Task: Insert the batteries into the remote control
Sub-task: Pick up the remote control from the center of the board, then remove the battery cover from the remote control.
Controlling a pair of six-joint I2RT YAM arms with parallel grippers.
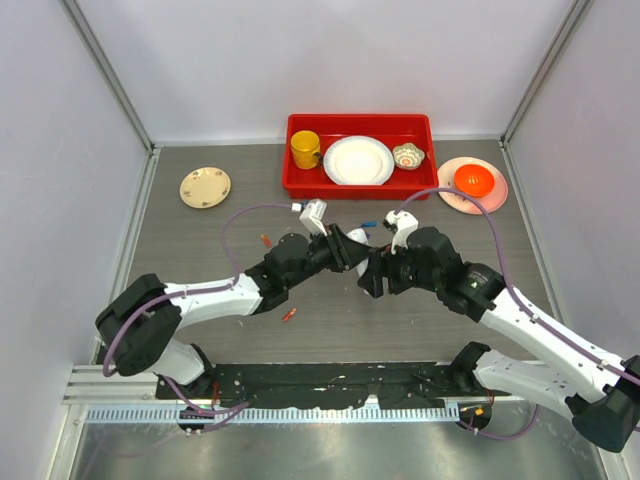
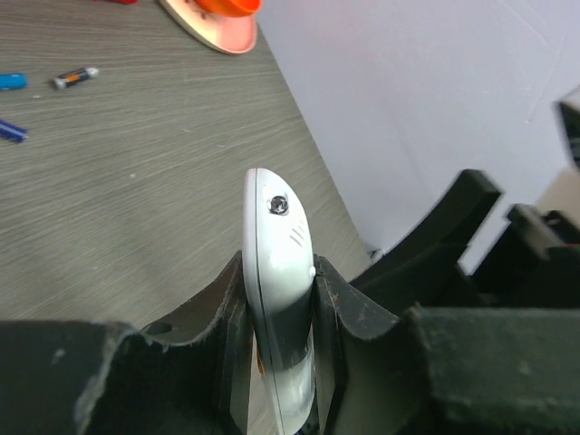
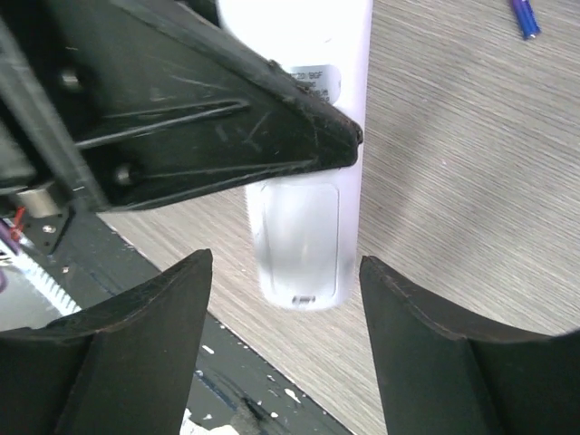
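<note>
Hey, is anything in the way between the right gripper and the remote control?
Partly. One jaw of the left gripper, shut on the remote control, crosses its upper part in the right wrist view. The remote's lower end is bare, straight ahead between the right gripper's open jaws.

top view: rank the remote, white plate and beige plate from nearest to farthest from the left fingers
1. remote: clamped in the left fingers, mid-table.
2. white plate: in the red tray, straight behind.
3. beige plate: on the table, far back left.
</note>
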